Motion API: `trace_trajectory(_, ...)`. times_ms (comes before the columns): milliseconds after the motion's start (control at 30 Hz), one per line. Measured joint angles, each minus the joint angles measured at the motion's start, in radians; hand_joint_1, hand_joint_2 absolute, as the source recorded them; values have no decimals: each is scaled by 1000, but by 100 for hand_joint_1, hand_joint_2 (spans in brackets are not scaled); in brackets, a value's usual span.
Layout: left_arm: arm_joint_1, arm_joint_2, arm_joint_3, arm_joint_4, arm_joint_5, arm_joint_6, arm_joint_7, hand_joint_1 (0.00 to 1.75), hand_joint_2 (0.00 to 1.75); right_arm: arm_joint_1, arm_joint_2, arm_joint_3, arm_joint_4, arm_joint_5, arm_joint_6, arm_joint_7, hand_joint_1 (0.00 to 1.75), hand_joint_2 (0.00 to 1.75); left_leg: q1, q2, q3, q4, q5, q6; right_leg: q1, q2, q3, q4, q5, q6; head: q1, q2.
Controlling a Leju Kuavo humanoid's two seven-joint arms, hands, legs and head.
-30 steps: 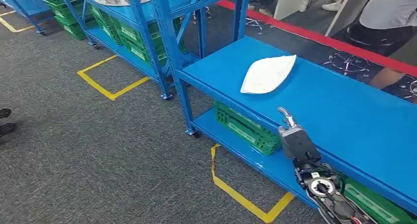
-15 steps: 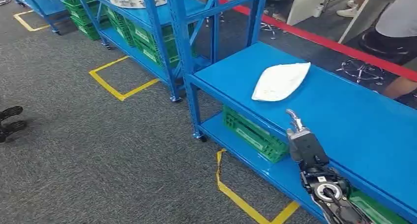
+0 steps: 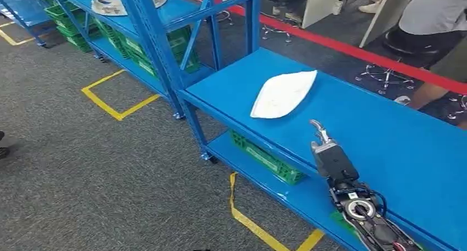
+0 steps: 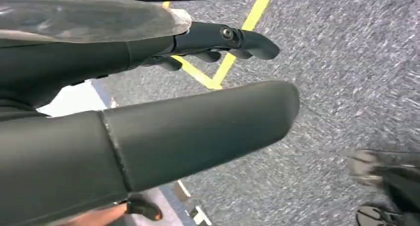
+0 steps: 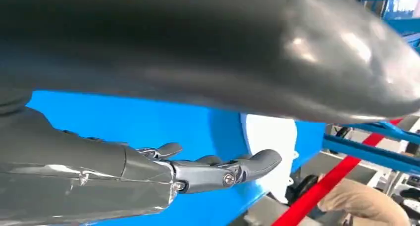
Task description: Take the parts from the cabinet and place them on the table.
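Note:
A flat white part [image 3: 283,94] lies on the blue table [image 3: 385,135], near its left end. More pale parts [image 3: 107,2] sit on the top shelf of the blue cabinet [image 3: 165,17] at the back left. My right hand [image 3: 326,152] hovers over the table's front edge, a short way from the white part, fingers apart and holding nothing. The right wrist view has that hand [image 5: 198,171] stretched out above the blue top, with the white part [image 5: 270,137] beyond it. My left hand [image 4: 198,112] hangs over grey carpet, its fingers apart and holding nothing.
Green crates [image 3: 264,157] stand on the table's lower shelf and on the cabinet's lower shelves. Yellow tape squares [image 3: 110,102] mark the carpet. A person [image 3: 429,25] sits behind the table past a red barrier tape [image 3: 341,47]. A shoe [image 4: 381,216] is on the floor at my left.
The whole picture has swung right and then back left, so the camera has moved. My right hand stays over the table's front edge, and the white part has not shifted on the table.

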Motion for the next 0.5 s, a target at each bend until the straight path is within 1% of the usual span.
trace_trajectory(33, 0, 1, 0, 0, 0, 0, 0, 0, 0, 0, 0, 0, -2, 0, 0, 0, 0, 0, -13, 1, 36, -94, 48, 17, 1, 0, 8, -1, -6, 1, -4, 0)
trace_trajectory(67, -1, 8, 0, 1, 0, 1, 0, 0, 0, 1, 0, 0, -3, 0, 0, 0, 0, 0, -17, 9, 54, -119, 28, 33, 0, -1, 10, -7, -10, 3, 1, 0)
trace_trajectory(100, -3, 4, 0, 0, 0, 1, 0, 0, 0, 1, 0, 0, -3, 0, -1, 0, 0, 0, -24, 9, 60, -144, 27, 35, -2, 1, 9, -9, -12, 8, 0, 0)
trace_trajectory(133, -5, 8, 0, 0, 0, 2, -1, 0, 0, 2, 0, 0, -4, 0, -1, 1, 0, 0, -26, 8, 62, -147, 25, 35, -4, -1, 11, -17, -12, 16, -7, 0)
trace_trajectory(167, -5, 9, 0, 0, 0, 2, -1, 0, 0, 5, 0, 0, -4, 1, 0, 1, 0, 0, -26, 6, 68, -164, 23, 35, -4, -4, 20, -8, -1, 20, -9, 0)
trace_trajectory(200, -4, 9, 0, 0, 0, 2, -1, 0, 0, 5, 0, 0, -6, 1, -1, 2, 0, 0, -21, 6, 84, -174, 21, 38, -3, -5, 32, -15, 0, 26, -10, 0)
trace_trajectory(233, -3, 8, 0, 1, 0, 2, 0, 0, 0, 4, 0, 0, -8, 1, -1, 2, 0, 0, -12, 6, 107, -192, 23, 35, -1, -7, 25, -7, -13, 28, -9, 0)
trace_trajectory(267, 1, 6, 0, 1, 2, 2, -1, 0, 0, 2, 0, -2, -8, 3, -1, 1, 0, 0, -13, 8, 121, -198, 21, 34, -1, -6, 19, 24, -27, 32, -3, 0)
trace_trajectory(300, 0, 5, 0, 1, 3, 2, 0, 0, 0, 0, 0, -2, -10, 3, -1, 3, 0, 0, -11, 7, 128, -199, 16, 39, -2, -5, -18, 98, -55, 36, 2, 0)
trace_trajectory(367, -2, 2, 0, 1, 3, 2, -1, 0, 0, 5, 0, -3, -10, 5, 0, 7, 0, 0, -11, 4, 136, -199, 6, 36, -7, -5, -115, 256, -117, 43, 11, 0)
trace_trajectory(400, -1, 1, 0, 1, 3, 2, -1, 0, 0, 7, 0, -4, -10, 5, 0, 7, 0, 0, -10, 2, 142, -199, 0, 33, -11, -6, -147, 295, -123, 48, 18, 0)
trace_trajectory(433, -1, 0, 0, 1, 3, 2, -1, 0, 0, 8, 0, -4, -10, 5, 0, 8, 0, 0, -8, 1, 152, -198, -6, 30, -13, -6, -156, 288, -102, 54, 23, 0)
trace_trajectory(467, 2, -1, 0, 1, 3, 2, -1, 0, 0, 8, 0, -4, -10, 5, 1, 8, 0, 0, -5, 0, 163, -197, -14, 25, -17, -6, -147, 241, -59, 58, 27, 0)
trace_trajectory(500, 3, -3, 0, 1, 3, 2, 0, 0, 0, 7, 0, -6, -10, 5, 0, 8, 0, 0, -2, 0, 176, -195, -24, 19, -21, -6, -119, 154, 9, 61, 31, 0)
